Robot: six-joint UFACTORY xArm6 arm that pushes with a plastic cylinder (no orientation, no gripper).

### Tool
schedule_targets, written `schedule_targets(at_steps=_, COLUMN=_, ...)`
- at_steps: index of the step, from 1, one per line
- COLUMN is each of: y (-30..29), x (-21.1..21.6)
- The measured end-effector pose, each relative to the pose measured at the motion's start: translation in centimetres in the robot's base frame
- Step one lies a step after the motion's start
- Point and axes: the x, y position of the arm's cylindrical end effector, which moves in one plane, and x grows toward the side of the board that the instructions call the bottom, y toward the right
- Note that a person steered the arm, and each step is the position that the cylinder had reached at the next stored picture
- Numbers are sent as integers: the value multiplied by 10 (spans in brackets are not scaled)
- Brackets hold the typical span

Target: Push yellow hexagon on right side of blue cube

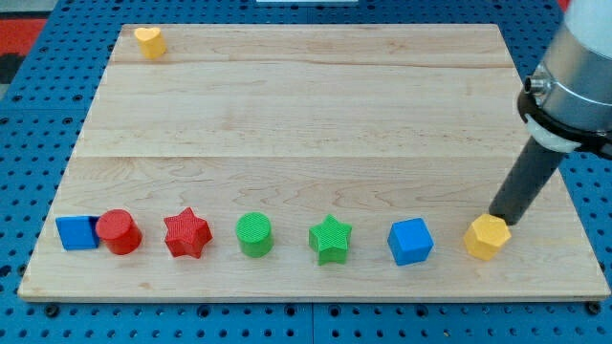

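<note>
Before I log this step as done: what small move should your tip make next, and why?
Probably a short push toward the view's left. My tip sits at the yellow hexagon's upper right edge, and a gap still separates the hexagon from the blue cube on its left.

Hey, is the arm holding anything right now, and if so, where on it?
Nothing is held; there is no gripper. My tip only touches the yellow hexagon at its upper edge, to the view's right of the blue cube.
</note>
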Motion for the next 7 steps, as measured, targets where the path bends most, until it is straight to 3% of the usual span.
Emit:
schedule_targets(at_steps=1, y=17, x=10)
schedule_targets(at_steps=4, y=-5, x=31)
schedule_targets(at_steps=7, y=-64, x=33)
